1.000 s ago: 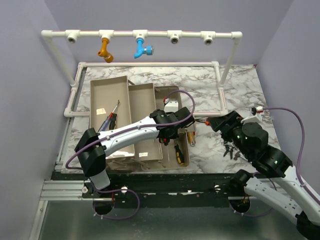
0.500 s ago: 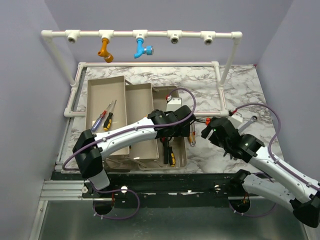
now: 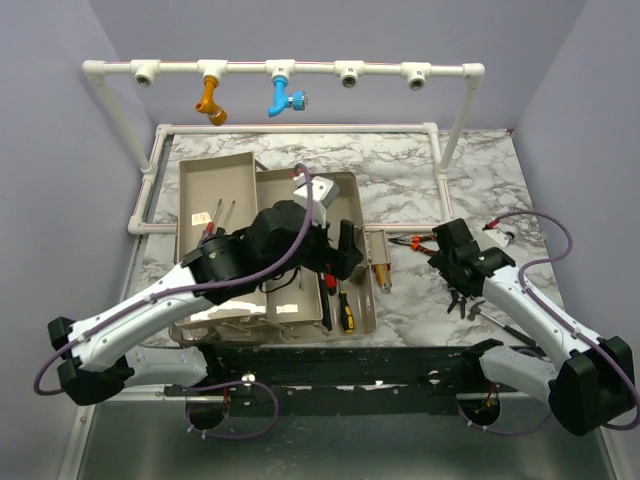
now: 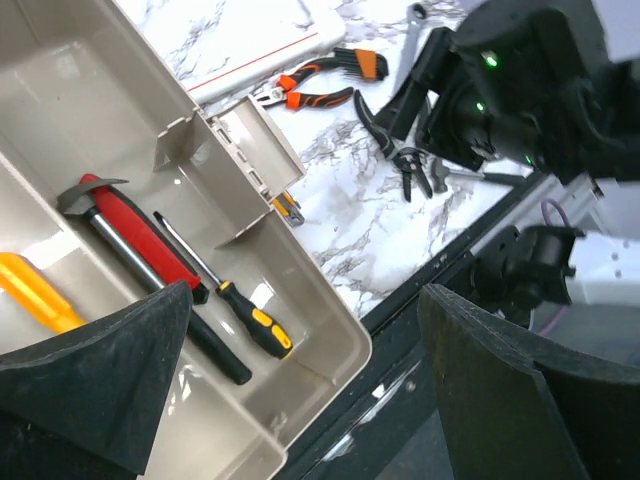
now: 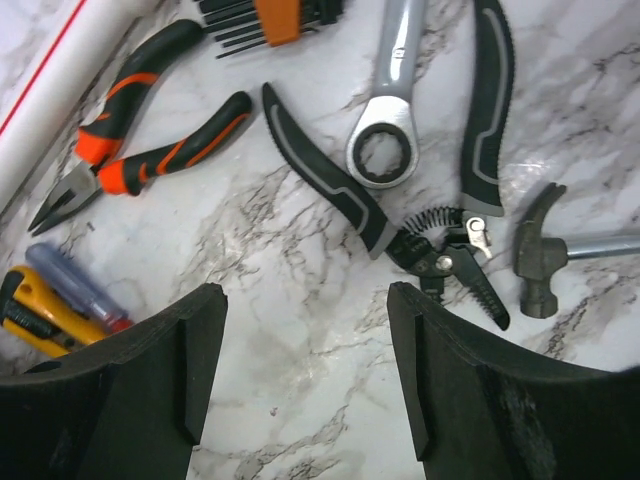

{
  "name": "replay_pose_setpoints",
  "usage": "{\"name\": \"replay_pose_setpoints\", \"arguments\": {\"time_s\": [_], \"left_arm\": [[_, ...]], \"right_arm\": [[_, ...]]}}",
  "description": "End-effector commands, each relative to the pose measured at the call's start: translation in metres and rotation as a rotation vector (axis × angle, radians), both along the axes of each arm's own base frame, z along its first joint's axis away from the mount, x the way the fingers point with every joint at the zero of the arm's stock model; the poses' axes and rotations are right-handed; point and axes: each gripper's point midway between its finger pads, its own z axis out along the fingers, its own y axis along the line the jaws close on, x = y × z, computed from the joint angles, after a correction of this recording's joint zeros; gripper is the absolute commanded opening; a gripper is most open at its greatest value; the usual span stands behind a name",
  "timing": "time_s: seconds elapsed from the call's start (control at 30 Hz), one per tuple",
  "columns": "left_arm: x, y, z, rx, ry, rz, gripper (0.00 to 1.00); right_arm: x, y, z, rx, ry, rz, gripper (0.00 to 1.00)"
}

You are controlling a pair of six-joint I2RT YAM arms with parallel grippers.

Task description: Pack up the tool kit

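Since the earlier frame the left gripper (image 4: 305,295) has backed off the beige plastic toolbox tray (image 3: 338,180), jaws now spread, empty. We judge the right gripper (image 5: 305,300) nearer: jaws apart, nothing held. Black-handled spring pliers (image 5: 335,185) lie just ahead of it on the marble, handles fanning forward.

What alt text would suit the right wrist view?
The right gripper, open and empty, hovers over loose tools on a marble table: orange-handled pliers, a ring spanner, black spring-loaded pliers and a hammer head.

Hammer (image 5: 541,258) handle cut off, R edge.
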Motion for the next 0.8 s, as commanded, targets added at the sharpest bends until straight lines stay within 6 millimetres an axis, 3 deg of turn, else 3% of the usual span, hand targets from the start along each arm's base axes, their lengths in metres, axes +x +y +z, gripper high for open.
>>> {"name": "replay_pose_setpoints", "arguments": {"time_s": [0.0, 0.13, 0.3, 0.6, 0.77], "left_arm": [[-0.026, 0.034, 0.023, -0.008, -0.161, -0.154, 0.98], [-0.044, 0.07, 0.033, -0.009, -0.276, -0.206, 0.98], [-0.059, 0.088, 0.037, -0.044, -0.408, -0.276, 0.98], [-0.074, 0.081, 0.021, -0.061, -0.466, -0.4, 0.98], [-0.086, 0.073, 0.019, -0.125, -0.466, -0.463, 0.98]], "right_arm": [[-0.016, -0.027, -0.011, -0.059, 0.054, -0.118, 0.73], [-0.023, -0.033, -0.026, -0.023, 0.088, -0.174, 0.73], [-0.016, -0.045, -0.032, -0.069, 0.071, -0.21, 0.72], [0.018, -0.075, -0.016, -0.107, 0.06, -0.308, 0.69], [0.003, -0.089, -0.004, -0.099, 0.069, -0.428, 0.68]]}}
